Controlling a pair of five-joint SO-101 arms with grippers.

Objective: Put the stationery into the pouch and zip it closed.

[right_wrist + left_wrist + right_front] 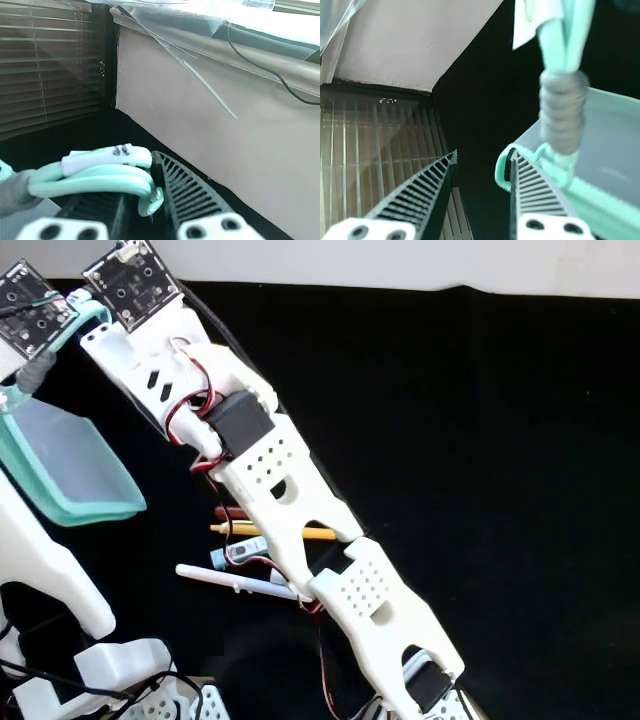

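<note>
High view first: at the near edge of the black table [480, 440] stand the white bases of both arms. Just beyond them, in the near left part of the table, lies the loose stationery: a slim white pen [225, 580], a yellow pencil [232, 528], a brown pen [228, 511] and a small light-blue piece [218, 558] whose kind I cannot tell. The long white right arm [290, 490] stretches across above them and hides parts of them.

Farther on, at the table's left edge, the translucent pouch with mint-green trim [60, 455] hangs tilted, its mouth open. The left claw [482, 156] has its jaws apart, with the pouch's trim against the inner side of one finger. A grey wrapped pull [562, 110] dangles from the trim just beyond it.

Near the far left corner, the right claw [145, 190] is clamped on the pouch's mint-green loop [95, 177], which carries a white tag [100, 155].

Behind the table rises a pale wall [210, 125] with a clear plastic sheet [175, 30] and a black cable [270, 70] along its top. Brown slatted blinds [50, 75] stand beside the wall.
</note>
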